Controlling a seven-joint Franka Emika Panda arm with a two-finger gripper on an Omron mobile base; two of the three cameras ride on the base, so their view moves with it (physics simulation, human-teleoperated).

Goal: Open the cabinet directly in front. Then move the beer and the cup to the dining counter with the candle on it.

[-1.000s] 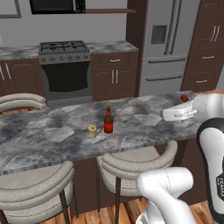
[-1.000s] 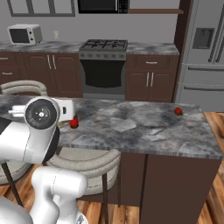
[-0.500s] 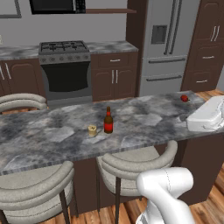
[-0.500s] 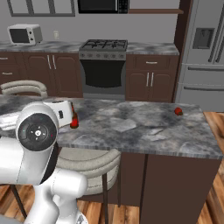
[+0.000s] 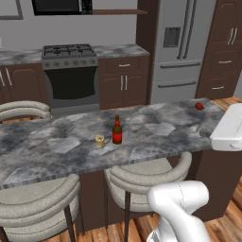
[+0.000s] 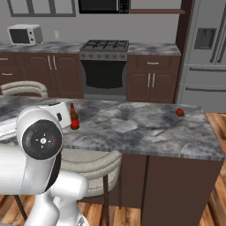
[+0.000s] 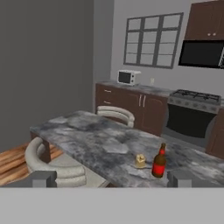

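The gripper [image 7: 112, 177] has its jaws fully apart with nothing between them, its two dark tips sitting at the far left and right of the hand view. Beyond them, the small brown glass beer bottle with the red label [image 7: 159, 162] stands upright on the long grey marbled dining counter [image 5: 56, 142]. It is just right of the tiny squat pale yellow candle [image 7: 140, 160]; at this size the two look apart, though I cannot be sure. Over the last second the white hand has drawn off the counter's right end towards the near right, while the bottle has stayed put. I judge the beer delivered and released, and the arm backing away. The cup's half of the task is probably still to come. A small red round thing [image 5: 199, 106] lies at the counter's far right, well apart.
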